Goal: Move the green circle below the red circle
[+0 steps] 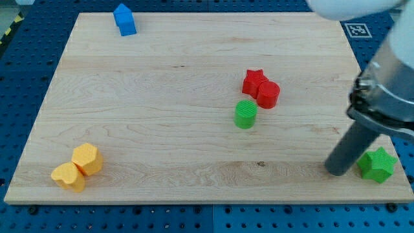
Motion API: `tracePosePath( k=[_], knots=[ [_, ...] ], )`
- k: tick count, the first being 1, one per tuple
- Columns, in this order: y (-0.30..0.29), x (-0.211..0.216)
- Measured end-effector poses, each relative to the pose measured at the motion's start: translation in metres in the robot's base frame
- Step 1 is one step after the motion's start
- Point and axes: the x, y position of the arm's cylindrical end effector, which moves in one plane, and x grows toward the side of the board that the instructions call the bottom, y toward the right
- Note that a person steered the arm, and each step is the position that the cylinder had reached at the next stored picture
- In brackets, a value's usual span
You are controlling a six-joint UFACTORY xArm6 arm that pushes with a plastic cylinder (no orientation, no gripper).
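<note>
Green circle: I see it standing upright on the worktop, right of centre, nothing touching it.
Red circle: it lies just up and to the view's right of the green circle, with a narrow gap between the two, so the green one already sits lower and slightly to the view's left of it.
Red star: pressed against the red circle on its upper left side.
My tip: the end effector is a plain dark rod with no jaws to part or close, and it holds nothing; its lower end meets the worktop near the bottom right corner.
Tip to green circle: well apart; the green circle lies up and to the view's left of my tip, with bare wood between them.
Green star: just beside my tip on the view's right; I cannot tell whether the rod touches it.
Two blue blocks: a triangle and a cube, touching one another near the top edge, left of centre.
Two yellow blocks: touching one another near the bottom left corner, one a hexagon, the other a heart.
Arm: its grey body enters from the view's top right, above the rod.
</note>
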Motion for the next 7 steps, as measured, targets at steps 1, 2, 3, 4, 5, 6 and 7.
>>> tracePosePath(
  k=[1,2,3,4,5,6,7],
  knots=[
    [-0.052,-0.008],
    [-0.111,-0.03],
    [-0.171,-0.055],
    [-0.204,-0.089],
    [-0.198,-0.137],
    [-0.194,-0.147],
    [-0.184,-0.146]
  ],
)
